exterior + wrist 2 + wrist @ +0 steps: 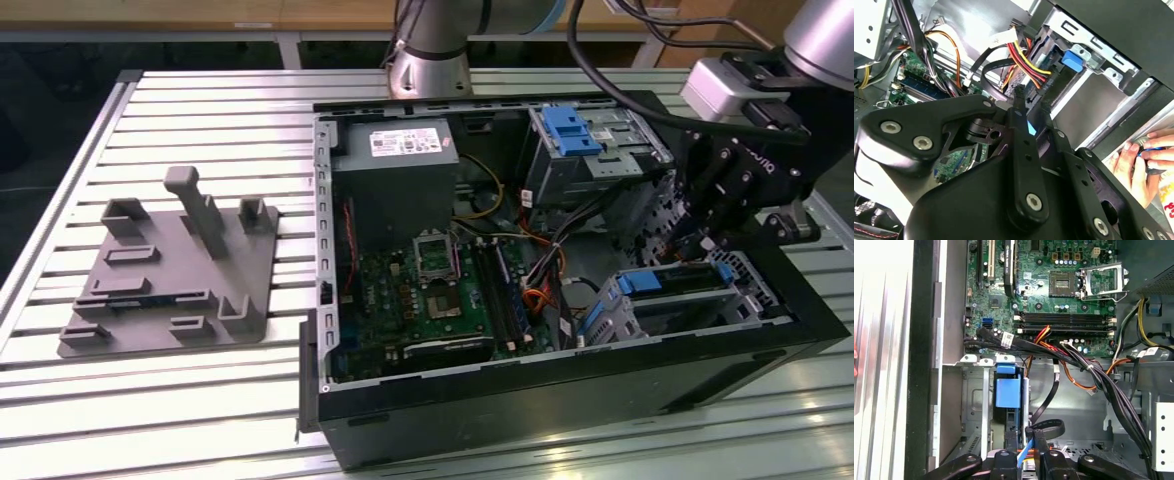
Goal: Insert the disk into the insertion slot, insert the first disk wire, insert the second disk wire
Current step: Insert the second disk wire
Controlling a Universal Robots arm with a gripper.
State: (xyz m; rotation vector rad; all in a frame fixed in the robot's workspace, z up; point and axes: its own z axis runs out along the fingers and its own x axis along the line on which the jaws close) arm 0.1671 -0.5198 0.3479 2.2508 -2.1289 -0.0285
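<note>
The disk (665,284), in its bright blue carrier (1006,391), lies in the insertion slot (721,322), the low grey bay at the near right corner of the black case. My gripper (699,248) hangs just above the disk's back end. In both wrist views the gripper (1026,449) (1026,107) is shut on a disk wire: a black plug (1029,432) with a light blue strip (1025,454) between the fingers. The plug sits close behind the carrier; whether it is seated I cannot tell.
A taller metal cage with a blue latch (574,130) stands at the case's far right. Bundled black, red and yellow cables (1089,370) cross beside the bay. The motherboard (427,290) fills the near left part of the case. A person's hand (1140,159) rests outside the case. A grey fixture (174,270) lies on the table.
</note>
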